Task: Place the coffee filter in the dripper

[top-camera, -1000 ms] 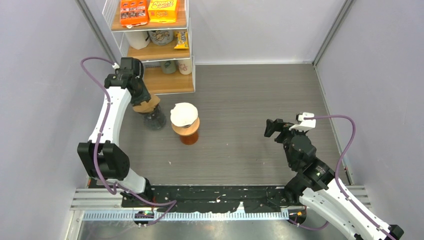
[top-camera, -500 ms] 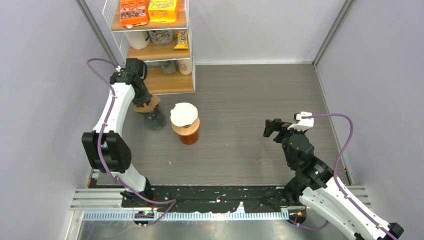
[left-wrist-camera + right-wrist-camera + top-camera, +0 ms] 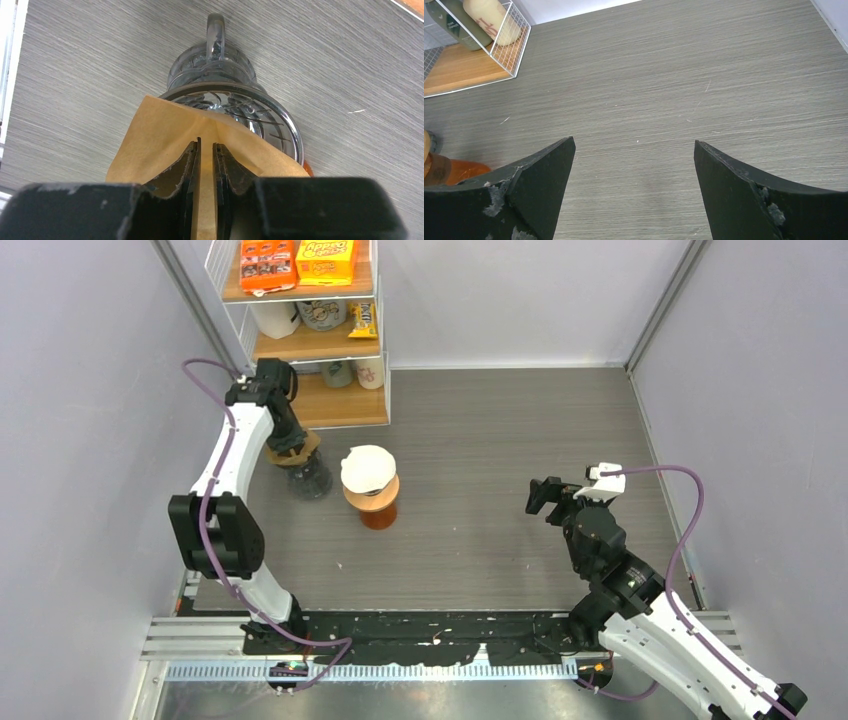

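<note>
A brown paper coffee filter hangs over the near rim of a clear glass dripper with a handle, standing on the table. My left gripper is shut on a fold of the filter, its jaws nearly together with paper between them. From above, the left gripper and the filter sit just over the dripper. My right gripper is open and holds nothing, over bare table at the right.
An orange vessel topped by a white filter cone stands just right of the glass dripper. A wire shelf rack with boxes, mugs and snacks stands at the back left, close behind my left gripper. Walls close in both sides.
The left jaws have closed in on the filter. The left arm's elbow has swung right and toward the shelf, and the filter has shifted slightly. The right arm has barely moved.
</note>
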`<action>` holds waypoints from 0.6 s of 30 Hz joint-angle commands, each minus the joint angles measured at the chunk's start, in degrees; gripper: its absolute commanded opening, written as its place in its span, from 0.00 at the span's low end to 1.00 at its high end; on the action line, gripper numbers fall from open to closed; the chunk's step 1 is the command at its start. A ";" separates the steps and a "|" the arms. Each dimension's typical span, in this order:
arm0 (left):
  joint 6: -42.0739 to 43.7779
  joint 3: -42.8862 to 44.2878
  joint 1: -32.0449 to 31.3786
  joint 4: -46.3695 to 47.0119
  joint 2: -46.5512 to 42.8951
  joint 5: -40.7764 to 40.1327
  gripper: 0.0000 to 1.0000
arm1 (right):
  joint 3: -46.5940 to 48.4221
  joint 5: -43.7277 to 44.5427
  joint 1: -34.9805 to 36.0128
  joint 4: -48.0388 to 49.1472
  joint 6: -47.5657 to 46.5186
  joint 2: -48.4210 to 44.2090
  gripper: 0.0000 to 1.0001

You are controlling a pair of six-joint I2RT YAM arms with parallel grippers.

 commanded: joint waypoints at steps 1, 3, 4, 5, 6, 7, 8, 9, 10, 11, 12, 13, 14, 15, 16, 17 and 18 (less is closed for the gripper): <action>1.70 0.13 0.21 0.91 0.72 1.84 0.20 | 0.53 1.63 -0.04 1.67 0.49 0.46 0.95; 2.22 0.07 0.20 0.46 0.99 1.99 0.20 | 0.55 1.68 -0.09 1.70 0.49 0.53 0.95; 2.22 0.07 0.20 0.13 1.10 1.70 0.20 | 0.55 1.67 -0.04 1.66 0.49 0.60 0.96; 2.24 0.04 0.21 -0.07 1.26 1.30 0.20 | 0.56 1.70 -0.02 1.66 0.51 0.64 0.96; 2.23 -0.11 0.20 -0.10 1.31 0.99 0.20 | 0.51 1.74 -0.04 1.72 0.54 0.61 0.95; 2.22 -0.28 0.20 -0.05 1.41 0.83 0.20 | 0.49 1.75 -0.05 1.73 0.50 0.84 0.95; 2.22 -0.43 0.20 0.03 1.53 0.78 0.20 | 0.47 1.74 -0.05 1.74 0.50 0.89 0.96; 2.14 -0.60 0.20 0.13 1.61 0.95 0.20 | 0.47 1.73 0.00 1.74 0.49 0.97 0.95; 2.10 -0.66 0.20 0.21 1.82 0.98 0.20 | 0.51 1.73 -0.03 1.74 0.49 0.96 0.95; 2.08 -0.69 0.20 0.29 1.99 0.98 0.21 | 0.54 1.73 -0.04 1.74 0.53 0.99 0.96; 2.10 -0.66 0.20 0.39 2.14 0.87 0.21 | 0.55 1.73 -0.05 1.74 0.54 0.91 0.96; 2.14 -0.62 0.20 0.52 2.35 0.96 0.21 | 0.49 1.79 -0.05 1.74 0.52 0.88 0.95; 2.20 -0.60 0.20 0.56 2.53 0.93 0.21 | 0.48 1.85 -0.03 1.74 0.52 0.90 0.96; 2.30 -0.49 0.20 0.60 2.73 0.90 0.20 | 0.47 1.89 -0.04 1.74 0.50 0.88 0.96; 2.45 -0.50 0.20 0.68 2.83 0.96 0.20 | 0.47 1.98 -0.05 1.74 0.49 0.86 0.96; 2.53 -0.38 0.22 0.65 2.97 0.93 0.20 | 0.47 1.99 0.00 1.81 0.54 0.86 0.95; 2.62 -0.36 0.20 0.65 2.94 0.90 0.21 | 0.47 1.99 0.01 1.82 0.54 0.90 0.95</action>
